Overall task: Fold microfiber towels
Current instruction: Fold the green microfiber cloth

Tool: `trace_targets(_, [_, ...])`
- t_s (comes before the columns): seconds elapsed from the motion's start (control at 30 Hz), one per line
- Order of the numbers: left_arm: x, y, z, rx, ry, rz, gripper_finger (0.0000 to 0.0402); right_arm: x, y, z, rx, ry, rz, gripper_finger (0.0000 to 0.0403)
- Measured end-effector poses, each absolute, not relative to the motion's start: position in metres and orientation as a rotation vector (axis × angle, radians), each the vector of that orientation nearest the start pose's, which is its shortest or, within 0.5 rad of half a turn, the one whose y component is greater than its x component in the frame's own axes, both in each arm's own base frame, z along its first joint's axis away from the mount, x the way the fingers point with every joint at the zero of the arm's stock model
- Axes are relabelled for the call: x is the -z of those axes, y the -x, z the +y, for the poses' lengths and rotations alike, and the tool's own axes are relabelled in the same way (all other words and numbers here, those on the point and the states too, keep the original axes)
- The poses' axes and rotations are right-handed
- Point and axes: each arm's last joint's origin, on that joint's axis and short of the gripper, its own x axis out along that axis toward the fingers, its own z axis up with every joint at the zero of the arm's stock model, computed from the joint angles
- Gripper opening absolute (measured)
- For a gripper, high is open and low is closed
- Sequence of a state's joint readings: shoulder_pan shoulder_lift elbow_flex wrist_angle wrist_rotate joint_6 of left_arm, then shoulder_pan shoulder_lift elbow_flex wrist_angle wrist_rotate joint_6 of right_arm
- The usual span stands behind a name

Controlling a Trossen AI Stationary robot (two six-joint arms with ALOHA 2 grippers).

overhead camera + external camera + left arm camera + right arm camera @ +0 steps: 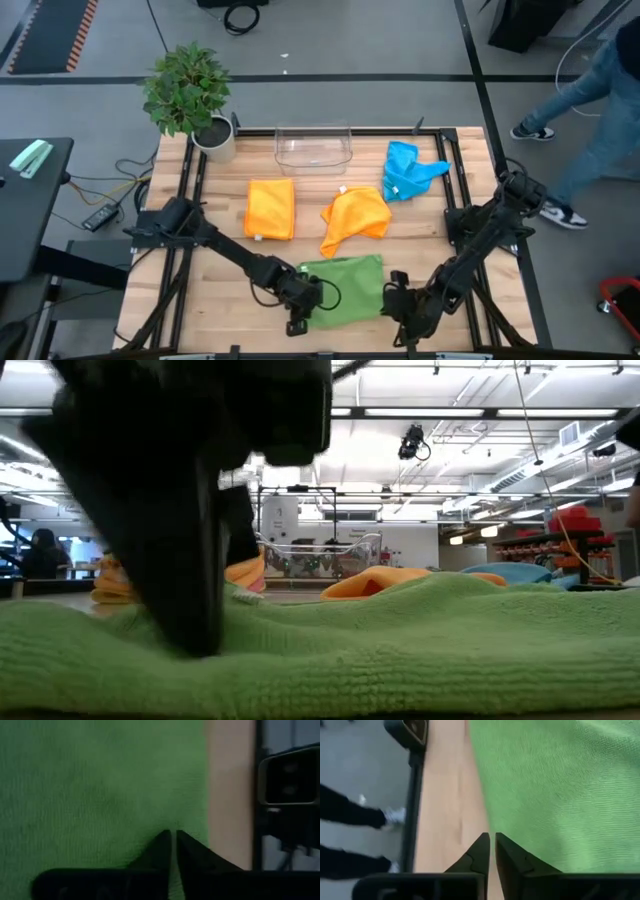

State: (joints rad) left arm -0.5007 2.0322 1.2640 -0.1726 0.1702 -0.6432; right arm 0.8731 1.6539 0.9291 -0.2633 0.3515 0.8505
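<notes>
A green towel (345, 282) lies spread flat at the table's near edge; it fills the low view (400, 645). My left gripper (312, 303) is at its near left corner, shut on the cloth (100, 785). My right gripper (392, 298) is at its near right corner, fingertips closed at the towel's side edge (560, 785). Farther back lie a folded orange towel (270, 208), a crumpled orange towel (355, 218) and a crumpled blue towel (408, 172). My left gripper comes down slanting onto the green towel a little in from its side edge (192, 827). A sliver of green shows between its fingertips (161, 845). The cloth around them lies flat on the table, as the low view also shows (195, 645). My right gripper comes down slanting at the green towel's side edge (496, 831), which runs right up to the slit between the fingers. One finger (512, 855) lies over the cloth, the other over bare wood. How many layers it has I cannot tell. The towel lies flat.
A clear plastic bin (313, 148) stands at the far middle and a potted plant (190, 95) at the far left corner. A black frame rail (412, 810) runs along the table's edge. A person (600, 90) walks past beyond the right side.
</notes>
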Motion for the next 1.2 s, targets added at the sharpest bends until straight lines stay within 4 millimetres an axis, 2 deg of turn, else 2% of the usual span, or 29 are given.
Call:
trace_targets(0.13, [-0.15,-0.356,-0.201,0.339,0.369,1.079,0.0102,-0.168,-0.212,0.238,-0.162,-0.132,0.944,0.0067])
trace_targets(0.3, [-0.149,-0.349,-0.211,0.387,0.312,1.087,0.0178,-0.158,-0.212,0.247,-0.284,0.008,0.941,0.0122])
trace_targets(0.47, [-0.145,-0.343,-0.218,0.385,0.251,1.109,0.0208,-0.135,-0.211,0.252,-0.317,0.109,1.0,0.0141])
trace_targets(0.7, [-0.144,-0.341,-0.216,0.36,0.24,1.127,0.0188,-0.125,-0.216,0.248,-0.261,0.096,1.017,0.0126])
trace_targets(0.93, [-0.14,-0.337,-0.213,0.315,0.217,1.18,0.016,-0.122,-0.21,0.251,-0.261,0.096,1.052,0.011])
trace_targets(1.2, [-0.12,-0.342,-0.215,0.265,0.251,1.216,0.0081,-0.12,-0.207,0.247,-0.221,0.124,1.08,0.0094])
